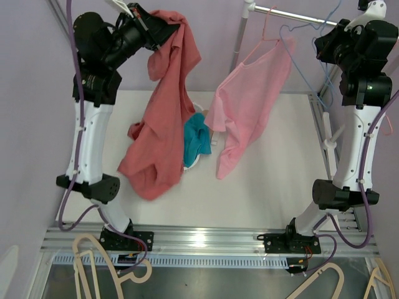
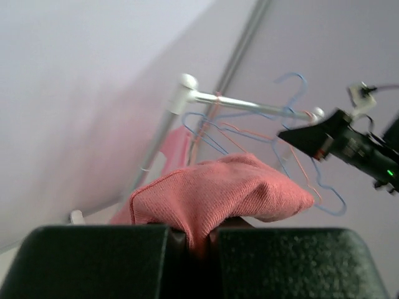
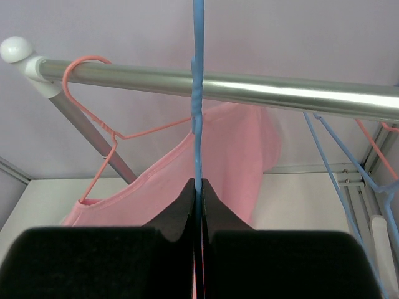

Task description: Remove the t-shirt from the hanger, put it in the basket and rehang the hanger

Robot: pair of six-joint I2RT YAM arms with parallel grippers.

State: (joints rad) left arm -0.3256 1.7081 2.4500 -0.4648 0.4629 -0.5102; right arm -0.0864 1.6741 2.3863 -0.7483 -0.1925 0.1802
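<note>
**Red t-shirt pinched in left claw, blue hanger pinched in right**

Pale wooden hangers (image 1: pixel 93 261) lie at the near edge, in front of the arm bases. In a white basket on the table (image 1: pixel 268 193) sits a teal cloth (image 1: pixel 196 140). The red t-shirt (image 1: pixel 165 124) partly covers it in the top view. The shirt hangs from the raised left gripper (image 2: pixel 199 233), whose fingers are clamped on a fold of the fabric. The rest drapes down toward the table. Farther back, the right gripper (image 3: pixel 198 187) is closed tight on the bare blue hanger (image 3: pixel 198 93), its hook lifted above the metal rail (image 3: pixel 280 90). Beside it, a pink t-shirt (image 1: pixel 249 106) hangs on a pink hanger (image 3: pixel 93 118).
</note>
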